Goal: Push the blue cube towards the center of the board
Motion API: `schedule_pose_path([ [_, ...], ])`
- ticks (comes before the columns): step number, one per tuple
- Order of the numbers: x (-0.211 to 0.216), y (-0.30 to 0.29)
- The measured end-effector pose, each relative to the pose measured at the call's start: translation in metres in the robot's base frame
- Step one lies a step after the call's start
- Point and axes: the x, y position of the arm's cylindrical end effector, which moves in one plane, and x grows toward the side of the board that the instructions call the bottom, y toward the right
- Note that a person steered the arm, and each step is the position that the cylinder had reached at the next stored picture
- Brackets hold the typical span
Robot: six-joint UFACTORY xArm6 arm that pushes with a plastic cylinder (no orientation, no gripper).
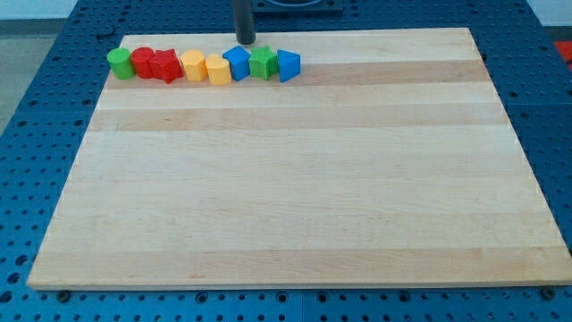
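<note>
A row of blocks lies along the board's top edge at the view's upper left. The blue cube sits in that row, between a yellow block on its left and a green block on its right. My tip is low, just behind the blue cube, slightly right of its centre, close to it; I cannot tell if they touch. A blue triangular block ends the row on the right.
Further left in the row are another yellow block, a red star-like block, a red round block and a green cylinder. The wooden board lies on a blue perforated table.
</note>
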Motion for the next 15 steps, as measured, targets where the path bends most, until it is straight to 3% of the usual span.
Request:
schedule_pose_path([
  [2,0.0,-0.048],
  [8,0.033,-0.012],
  [12,0.079,0.002],
  [14,0.123,0.001],
  [15,0.1,0.003],
])
